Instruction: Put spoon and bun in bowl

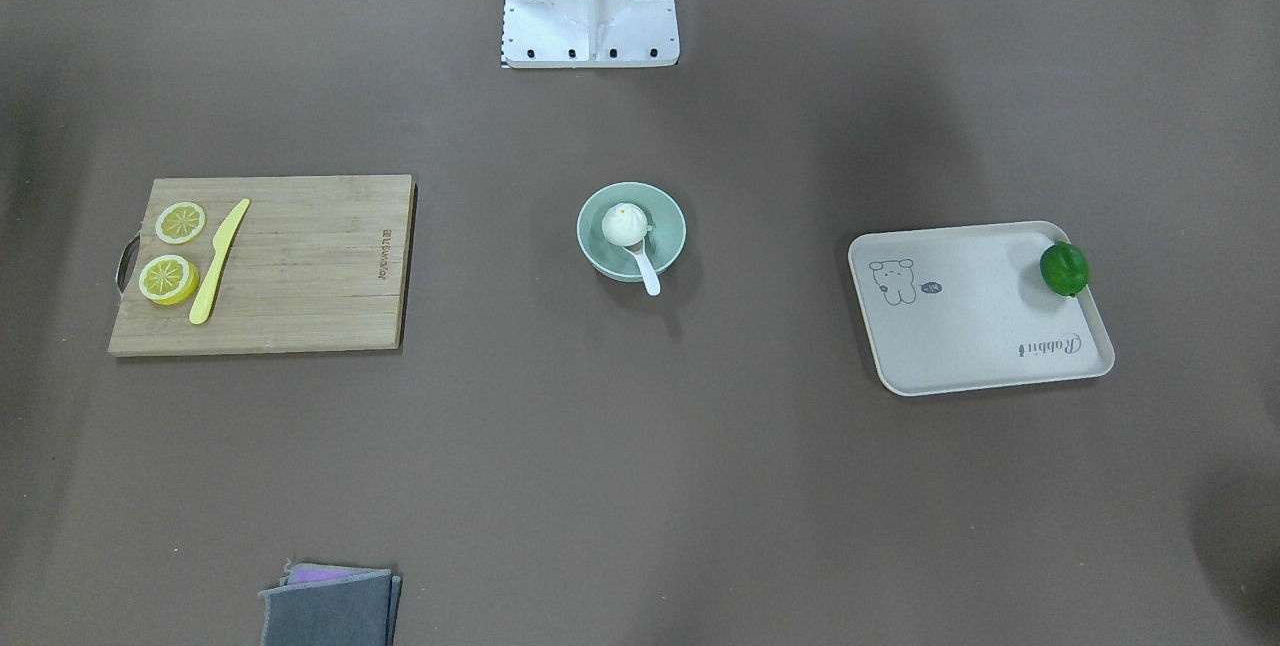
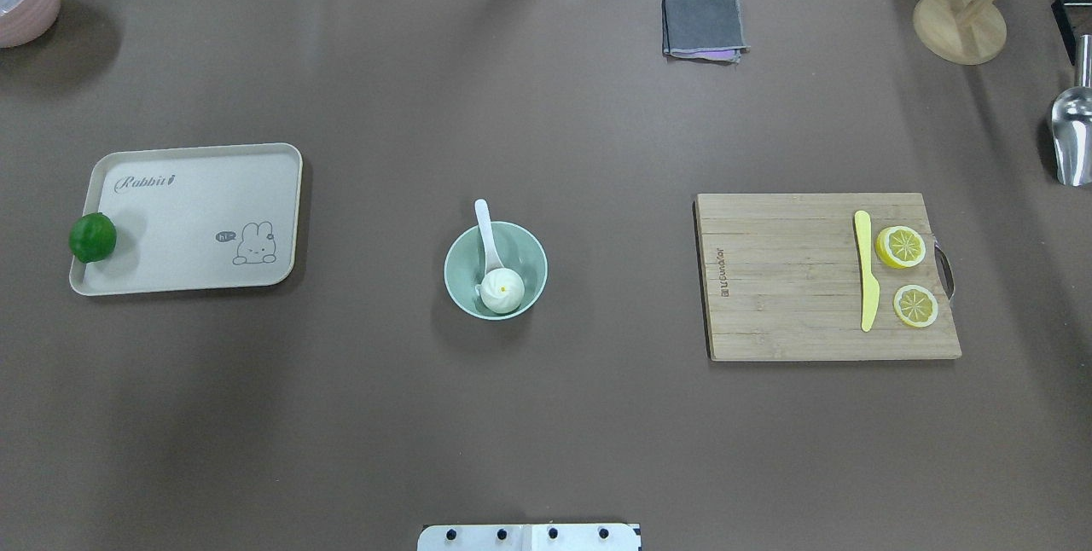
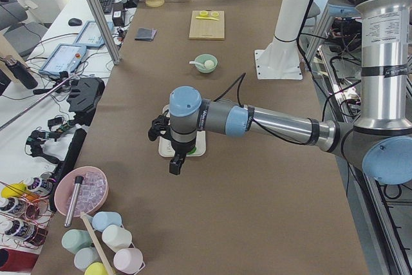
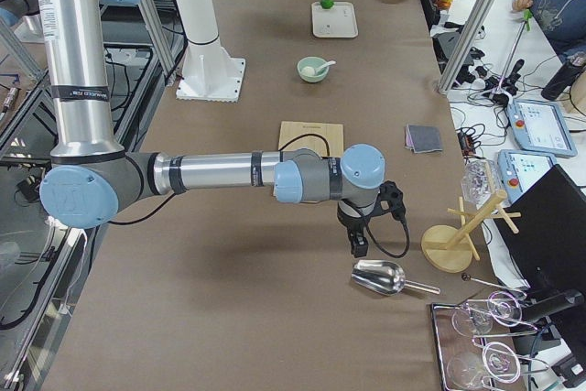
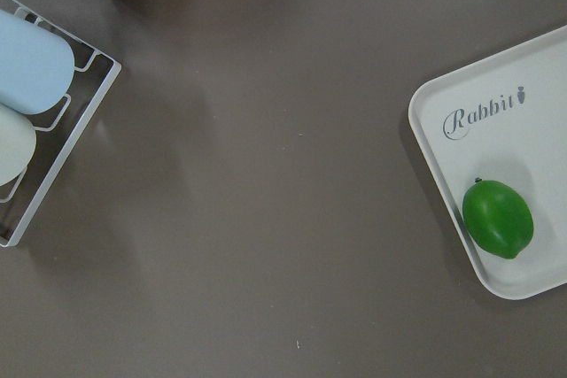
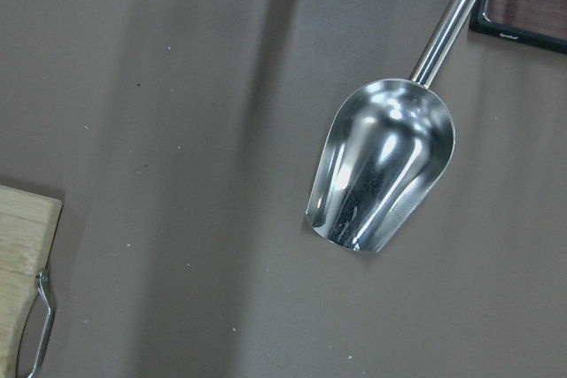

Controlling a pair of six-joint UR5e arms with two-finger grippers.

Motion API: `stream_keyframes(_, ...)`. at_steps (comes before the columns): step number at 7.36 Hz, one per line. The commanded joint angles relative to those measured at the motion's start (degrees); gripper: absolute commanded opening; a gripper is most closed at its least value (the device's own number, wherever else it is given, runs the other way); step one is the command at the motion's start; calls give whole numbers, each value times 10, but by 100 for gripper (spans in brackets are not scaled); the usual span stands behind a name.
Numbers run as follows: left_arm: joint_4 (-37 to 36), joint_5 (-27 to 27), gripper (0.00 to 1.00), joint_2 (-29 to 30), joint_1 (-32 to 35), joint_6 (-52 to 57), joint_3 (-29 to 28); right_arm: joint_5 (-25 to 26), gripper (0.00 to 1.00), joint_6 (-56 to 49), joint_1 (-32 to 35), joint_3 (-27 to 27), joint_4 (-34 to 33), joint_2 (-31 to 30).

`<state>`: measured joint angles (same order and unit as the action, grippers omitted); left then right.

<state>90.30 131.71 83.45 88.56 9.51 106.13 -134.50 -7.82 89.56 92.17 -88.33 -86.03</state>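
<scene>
Left gripper (image 3: 175,163): hangs above the table at the robot's left end, near the cream tray (image 2: 196,193). It shows only in a side view, so I cannot tell whether its fingers are apart or together, and nothing is seen in them.
- Tray: holds a green lime (image 2: 92,237) at its outer edge.
- Bowl (image 2: 527,254): table centre, upright, well apart from both arms.
- Bun (image 2: 502,290): inside the bowl, at the side nearer the robot.
- Spoon (image 2: 486,231): scoop end down in the bowl beside or under the bun (which, I cannot tell), handle leaning over the far rim.
- Judgement: both items are in place and the task looks finished.
- Cutting board (image 2: 785,278): carries a yellow knife (image 2: 866,269) and two lemon slices (image 2: 900,246).
- Right gripper (image 4: 359,244): hangs above the table at the robot's right end, over a metal scoop (image 6: 381,165). It too shows only in a side view, so its finger state cannot be told.

Hazards:
- The overhanging handle is the weak point. An arm sweeping low across the centre could catch it and lever the spoon out or tip the bowl.
- The bun, round and loose, would roll off if the bowl were jolted.
- A drop by either arm could knock the lime or the scoop.
</scene>
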Motion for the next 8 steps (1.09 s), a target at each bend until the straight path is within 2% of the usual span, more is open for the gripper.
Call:
stream_keyframes(1,4,0,99,-11,1,-1,-5,2,100,4,2,6,4,7)
stream_keyframes(4,2,-1,99,-15,0,3,-1,5,100,9,6,29,9,-20)
stream_keyframes(6,2,-9,99,-14,13,2,10,-14,100,12,7,42,9,-47)
stream_keyframes(8,2,-9,99,-20,14,3,-10,-13,100,13,31,60,10,-75)
